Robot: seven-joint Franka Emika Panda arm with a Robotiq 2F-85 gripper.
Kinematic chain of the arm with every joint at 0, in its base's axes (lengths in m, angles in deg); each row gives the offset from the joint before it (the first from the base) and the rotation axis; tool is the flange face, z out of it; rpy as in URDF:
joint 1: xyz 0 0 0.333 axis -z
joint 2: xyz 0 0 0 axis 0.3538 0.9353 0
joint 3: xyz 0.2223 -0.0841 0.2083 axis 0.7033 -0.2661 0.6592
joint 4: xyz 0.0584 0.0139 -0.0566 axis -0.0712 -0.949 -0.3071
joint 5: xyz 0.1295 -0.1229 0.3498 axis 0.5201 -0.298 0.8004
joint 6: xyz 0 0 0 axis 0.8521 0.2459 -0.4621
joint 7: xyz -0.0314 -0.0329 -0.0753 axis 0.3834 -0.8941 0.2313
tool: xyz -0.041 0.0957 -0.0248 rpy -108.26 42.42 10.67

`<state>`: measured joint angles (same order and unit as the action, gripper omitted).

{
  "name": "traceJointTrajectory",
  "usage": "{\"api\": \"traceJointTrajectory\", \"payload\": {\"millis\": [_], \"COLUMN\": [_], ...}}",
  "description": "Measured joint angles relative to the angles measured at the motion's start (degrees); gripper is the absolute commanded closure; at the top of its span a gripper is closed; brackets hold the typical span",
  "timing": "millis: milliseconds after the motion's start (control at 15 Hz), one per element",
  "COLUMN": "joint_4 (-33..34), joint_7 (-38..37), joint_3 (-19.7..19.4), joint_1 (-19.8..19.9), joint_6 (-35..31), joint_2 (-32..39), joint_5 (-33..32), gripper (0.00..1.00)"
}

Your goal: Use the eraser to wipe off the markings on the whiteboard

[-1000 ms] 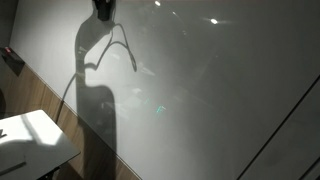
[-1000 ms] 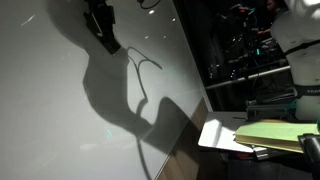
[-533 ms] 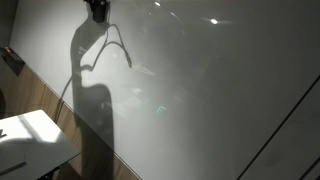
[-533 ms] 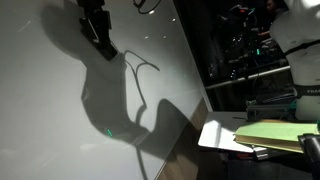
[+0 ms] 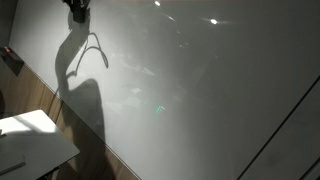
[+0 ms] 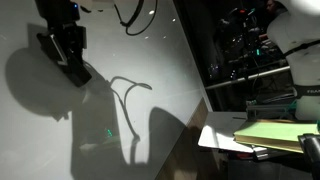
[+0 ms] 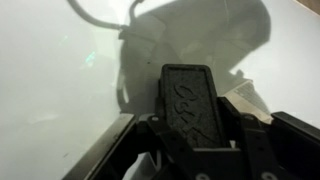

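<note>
The whiteboard [image 5: 200, 90] is a very large glossy grey-white panel that fills most of one exterior view and about the left half of the other. My gripper [image 6: 66, 55] is shut on the dark oblong eraser [image 7: 188, 95]. It holds the eraser at the board's surface in the upper part of the panel. In an exterior view only the gripper's lower tip [image 5: 76, 10] shows at the top edge. In the wrist view my gripper [image 7: 192, 138] clamps the eraser from both sides, with the board [image 7: 60, 70] right in front. I cannot make out the markings in any view. The arm's shadow falls on the board.
A small white table [image 5: 35, 140] stands at the bottom corner, below a wooden strip under the board. A small dark object [image 5: 12, 58] sits at the board's edge. A cable [image 6: 130, 15] hangs from the arm. Dark equipment and a yellow-green pad [image 6: 270, 133] lie beside the board.
My gripper has slid leftward across the board with the eraser still in it, and a little lower in one exterior view. Its shadow moved with it.
</note>
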<state>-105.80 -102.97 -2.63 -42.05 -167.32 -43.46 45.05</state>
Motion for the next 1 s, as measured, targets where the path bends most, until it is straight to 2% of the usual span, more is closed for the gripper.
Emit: {"api": "traceJointTrajectory", "payload": {"millis": [267,467,733,1000], "joint_4": [-2.1,-6.3,-18.8,-31.0], "joint_7": [-0.9,-1.5,-3.9,-4.7], "joint_3": [-0.3,-0.9,-2.7,-4.9], "joint_1": [-0.9,-1.0,-0.4,2.7], "joint_6": [-2.6,-3.1,-2.9,-3.1], "joint_2": [2.4,2.0,-1.1,-5.7], "joint_5": [-0.8,-1.6,-1.7,-0.8], "gripper": [0.71,0.71,0.71,0.71]}}
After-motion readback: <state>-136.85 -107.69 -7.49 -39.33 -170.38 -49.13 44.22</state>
